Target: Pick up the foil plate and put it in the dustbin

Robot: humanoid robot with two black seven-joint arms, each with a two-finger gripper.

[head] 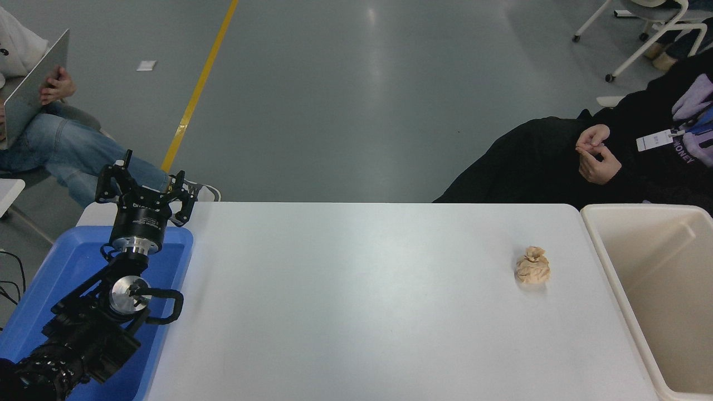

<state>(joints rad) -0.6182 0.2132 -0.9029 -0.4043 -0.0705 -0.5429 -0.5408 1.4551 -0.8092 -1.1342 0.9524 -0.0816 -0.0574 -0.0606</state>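
The foil plate is not showing anywhere in my view right now, so I cannot say where it is lying. The dustbin (607,262) is sitting at the right end of the white table (356,312), its thick cream rim running along the table's right edge and its smooth inner walls facing me; the part of its inside that I can see is showing only bare plastic, and its far right side is cut off by the picture's edge. On the table, near the dustbin's left rim but apart from it, a small crumpled brown paper ball (532,265) is resting by itself. My right arm and its claw are out of view. My left arm is hanging at the lower left over the blue tray (67,262), and my left claw (146,186) is pointing away from me above the tray's far edge with its fingers spread wide around nothing. Beyond the table, a person in dark clothes (557,161) is sitting at the far right with hands held together, and another person with a laptop (33,83) is sitting at the far left.
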